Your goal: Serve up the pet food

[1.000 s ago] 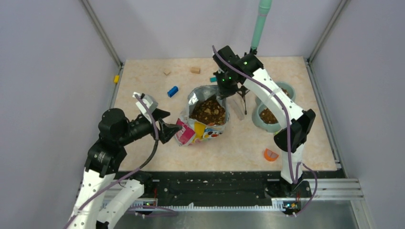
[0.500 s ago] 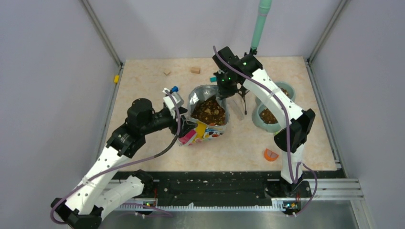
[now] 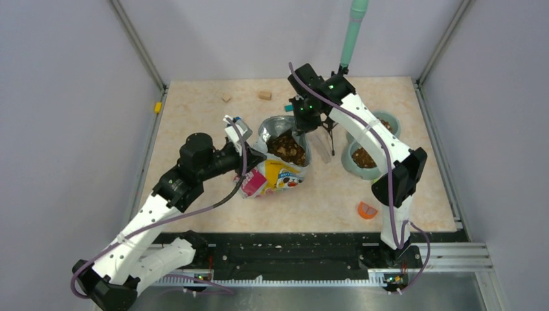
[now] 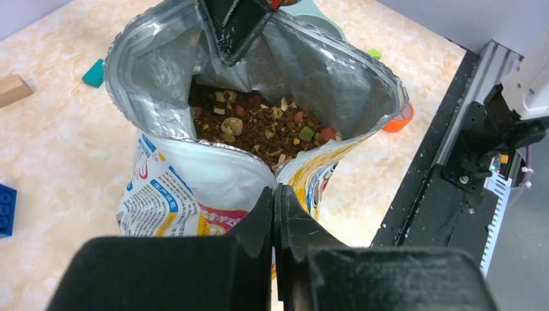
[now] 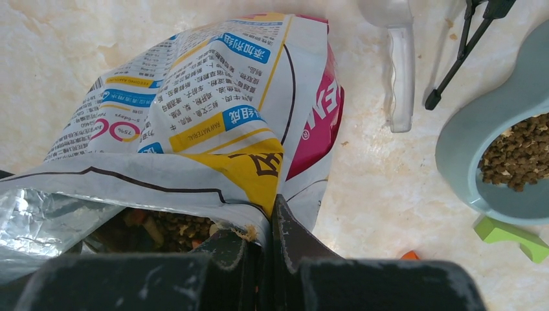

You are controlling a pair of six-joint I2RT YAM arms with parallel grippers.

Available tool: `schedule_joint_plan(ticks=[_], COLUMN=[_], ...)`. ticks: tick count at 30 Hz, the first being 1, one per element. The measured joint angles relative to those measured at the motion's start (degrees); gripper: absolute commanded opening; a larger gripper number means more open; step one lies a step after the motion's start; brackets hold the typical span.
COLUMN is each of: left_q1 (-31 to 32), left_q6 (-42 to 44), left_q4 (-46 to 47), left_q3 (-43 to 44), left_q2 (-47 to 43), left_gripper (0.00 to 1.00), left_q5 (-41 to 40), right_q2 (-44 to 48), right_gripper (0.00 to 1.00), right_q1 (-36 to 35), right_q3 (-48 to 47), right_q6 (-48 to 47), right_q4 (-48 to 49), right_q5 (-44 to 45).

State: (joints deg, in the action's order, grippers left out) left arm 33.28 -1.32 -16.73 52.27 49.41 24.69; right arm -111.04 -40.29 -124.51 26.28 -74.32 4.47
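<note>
The crinkly yellow-white-pink bag (image 3: 280, 176) stands open at mid-table with pet food (image 3: 287, 148) heaped inside. In the left wrist view my left gripper (image 4: 274, 189) is shut on the bag's (image 4: 168, 194) near rim, with the kibble (image 4: 259, 126) just beyond it. At the far rim my right gripper (image 5: 272, 201) pinches the bag (image 5: 194, 97) between shut fingers. From above, the left gripper (image 3: 257, 157) and the right gripper (image 3: 304, 126) hold opposite sides of the mouth. More pet food (image 5: 518, 152) lies in the teal bowl (image 5: 453, 149).
The teal double bowl (image 3: 372, 170) sits right of the bag, beside a clear scoop (image 5: 401, 71) and a black stand (image 5: 463, 52). An orange piece (image 3: 367, 210), wooden blocks (image 3: 264, 95), a blue brick (image 4: 5, 210), a teal block (image 4: 94, 72) and a green block (image 5: 511, 234) lie scattered.
My left arm reached right to the bag and its open jaws shut on the near rim. The bag's mouth narrowed slightly. The right arm stayed put.
</note>
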Motion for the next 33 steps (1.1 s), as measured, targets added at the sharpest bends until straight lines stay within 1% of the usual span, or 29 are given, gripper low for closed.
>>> schedule_joint_plan(ticks=[6, 11, 14, 17, 21, 22, 24, 25, 28, 30, 31, 33], left_q1=[0.4, 0.3, -1.2, -4.3, -7.8, -8.3, -8.7, -8.7, -8.9, -9.0, -9.2, -9.4], left_q6=[-2.1, -1.5, 0.5, 2.8, 3.3, 3.3, 3.0, 2.9, 2.3, 2.0, 1.9, 1.8], left_q4=[-0.8, -2.3, -3.5, -5.0, -6.7, -7.3, -7.9, -7.8, -7.3, -7.3, -7.3, -7.4], left_q3=[0.3, 0.3, 0.5, 1.0, 1.1, 1.1, 1.0, 0.7, -0.1, -0.2, -0.3, -0.4], left_q2=[-0.2, -3.2, -4.9, -6.0, -7.3, -7.8, -8.3, -8.6, -9.2, -9.4, -9.6, -9.7], left_gripper=[0.0, 0.0, 0.0, 0.0, 0.0, 0.0, 0.0, 0.0, 0.0, 0.0, 0.0, 0.0], left_q5=[-6.2, -15.3, -22.0, -27.0, -27.8, -27.5, -26.4, -25.8, -24.3, -23.7, -23.5, -23.2], right_q2=[0.0, 0.0, 0.0, 0.0, 1.1, 2.0, 5.6, 7.9, 13.3, 15.4, 16.4, 18.2], right_gripper=[0.0, 0.0, 0.0, 0.0, 0.0, 0.0, 0.0, 0.02, 0.25, 0.38, 0.43, 0.48], right_q1=[0.4, 0.6, 0.9, 0.9, 0.9, 0.9, 0.9, 0.9, 0.8, 0.8, 0.9, 1.0], right_q3=[0.0, -0.3, -2.4, -3.9, -2.8, -1.3, 4.8, 8.6, 17.2, 19.8, 20.7, 21.1], right_q6=[0.0, 0.0, -0.1, -0.1, 0.2, 0.4, 0.7, 0.9, 0.8, 0.3, -0.3, -2.0], right_q4=[0.9, 1.3, -0.2, -1.6, -1.6, -1.0, 1.7, 3.5, 8.1, 10.1, 10.8, 11.8], right_q5=[-0.8, -1.5, -2.2, -3.1, -3.7, -3.9, -4.6, -5.2, -7.6, -9.1, -9.6, -10.5])
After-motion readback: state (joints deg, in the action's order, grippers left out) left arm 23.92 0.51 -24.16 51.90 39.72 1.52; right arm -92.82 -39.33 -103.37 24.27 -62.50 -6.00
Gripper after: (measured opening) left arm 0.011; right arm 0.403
